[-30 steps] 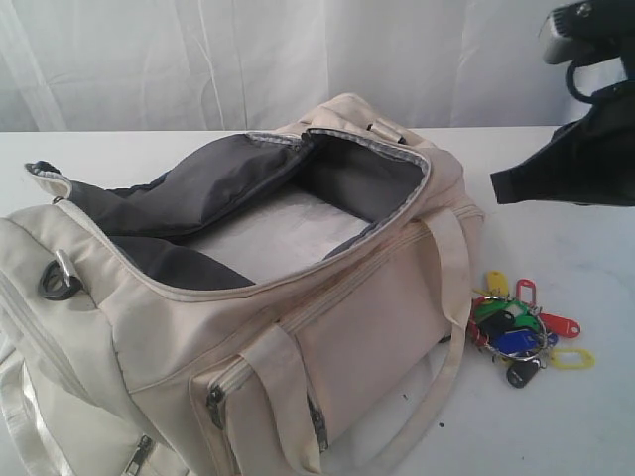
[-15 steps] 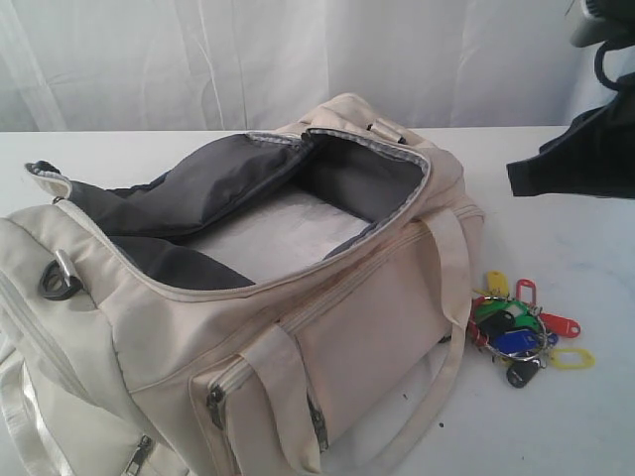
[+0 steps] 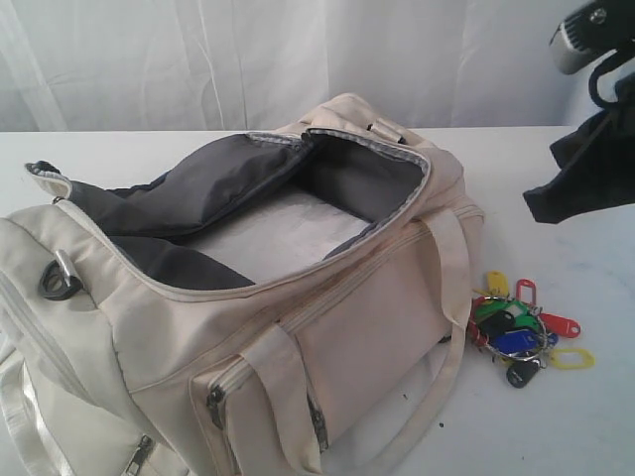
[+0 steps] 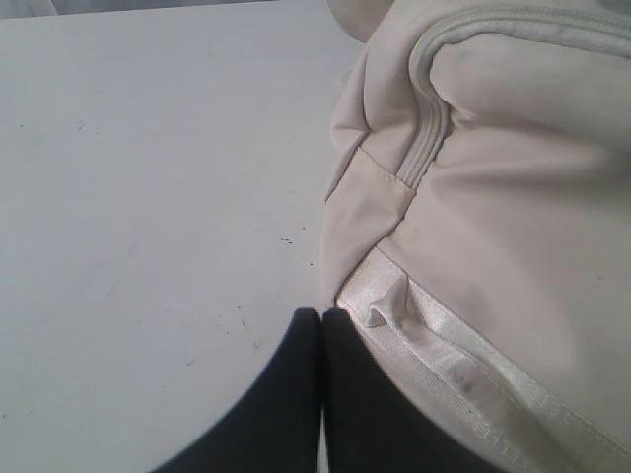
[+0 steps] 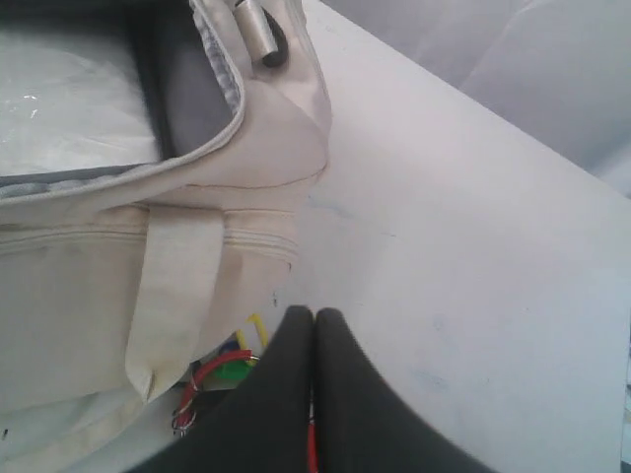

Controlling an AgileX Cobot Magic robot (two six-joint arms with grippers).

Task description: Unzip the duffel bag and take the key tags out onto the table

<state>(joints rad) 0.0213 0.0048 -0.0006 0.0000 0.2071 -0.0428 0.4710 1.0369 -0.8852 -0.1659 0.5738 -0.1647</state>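
Note:
The cream duffel bag (image 3: pixel 298 297) lies on the white table (image 3: pixel 556 416) with its top unzipped, grey lining and a white sheet showing inside. The key tags (image 3: pixel 521 330), a bunch in red, yellow, green, blue and black, rest on the table beside the bag's right end; part of them shows under my right fingers as key tags (image 5: pixel 219 372). My right gripper (image 5: pixel 314 315) is shut and empty, raised above the table at the right edge as gripper (image 3: pixel 541 203). My left gripper (image 4: pixel 321 315) is nearly shut on a bit of the bag's fabric, low beside the duffel bag (image 4: pixel 493 197) near a strap.
A white curtain (image 3: pixel 248 59) hangs behind the table. A black D-ring (image 3: pixel 60 278) sits on the bag's left end. The bag's strap handles (image 3: pixel 451 297) droop over its front side onto the table.
My right arm has drawn back to the right and upward, away from the bag and the key tags. The bag and tags have stayed put.

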